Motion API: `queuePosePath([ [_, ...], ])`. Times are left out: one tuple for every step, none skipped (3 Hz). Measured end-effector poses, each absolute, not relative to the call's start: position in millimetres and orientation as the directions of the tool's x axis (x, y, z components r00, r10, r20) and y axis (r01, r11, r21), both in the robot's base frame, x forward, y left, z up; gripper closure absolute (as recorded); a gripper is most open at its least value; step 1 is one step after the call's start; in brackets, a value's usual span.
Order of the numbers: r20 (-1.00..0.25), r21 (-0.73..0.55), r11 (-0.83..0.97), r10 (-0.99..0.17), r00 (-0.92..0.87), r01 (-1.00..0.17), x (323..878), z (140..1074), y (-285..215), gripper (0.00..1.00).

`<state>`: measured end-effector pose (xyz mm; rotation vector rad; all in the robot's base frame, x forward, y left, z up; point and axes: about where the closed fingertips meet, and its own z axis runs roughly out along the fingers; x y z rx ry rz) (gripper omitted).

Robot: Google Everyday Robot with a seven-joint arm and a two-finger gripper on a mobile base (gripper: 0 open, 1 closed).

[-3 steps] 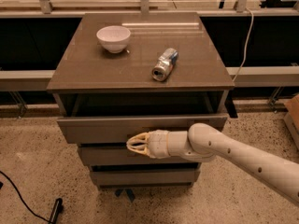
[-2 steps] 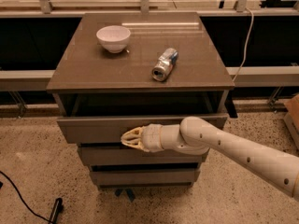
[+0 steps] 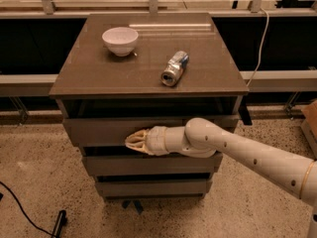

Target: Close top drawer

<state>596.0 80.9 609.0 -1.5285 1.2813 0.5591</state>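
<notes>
The top drawer [image 3: 96, 130] is the wide grey one just under the cabinet top. It stands a little way out, with a dark gap showing above its flat front panel. My gripper [image 3: 130, 142] comes in from the right on the white arm [image 3: 247, 152]. Its tip lies against the lower middle of the drawer's front panel.
A white bowl [image 3: 120, 40] and a tipped metal can [image 3: 175, 69] lie on the brown cabinet top [image 3: 89, 73]. Two shorter grey drawer fronts [image 3: 114, 165] sit below. A black cable [image 3: 29, 217] runs over the speckled floor at lower left. A cardboard box [image 3: 310, 125] is at the right edge.
My gripper has slid left along the drawer front. The drawer has moved inward a little, and the gap above it looks narrower.
</notes>
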Motion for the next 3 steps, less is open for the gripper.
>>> queuePosePath([
  [-0.828, -0.415, 0.058, -0.438, 0.350, -0.908, 587, 615, 86, 1.00],
  [-0.819, -0.428, 0.023, -0.432, 0.377, -0.904, 551, 623, 86, 1.00],
  [-0.817, -0.388, -0.014, -0.456, 0.352, -0.921, 510, 624, 90, 1.00],
])
